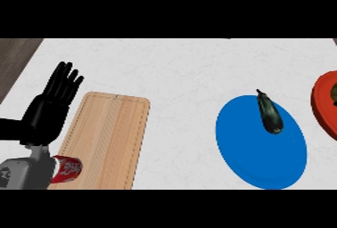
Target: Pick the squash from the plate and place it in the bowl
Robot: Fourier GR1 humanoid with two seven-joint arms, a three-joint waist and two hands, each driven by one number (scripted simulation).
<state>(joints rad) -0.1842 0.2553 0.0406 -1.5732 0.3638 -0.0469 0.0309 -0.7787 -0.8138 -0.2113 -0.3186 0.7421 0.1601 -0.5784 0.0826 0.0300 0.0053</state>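
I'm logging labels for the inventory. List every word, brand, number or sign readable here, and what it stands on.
No text can be read anywhere in this view.
Red can: white markings on its side, too blurred to read.
Cutting board, blue plate, squash, red bowl, left robot hand: no lettering visible.

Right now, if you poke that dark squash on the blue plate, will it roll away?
Probably a bit. The squash looks long and rounded, so it may roll sideways rather than lengthwise. Its skin looks smooth, so it could be slippery. It lies near the edge of the flat-looking plate, so a push might send it off.
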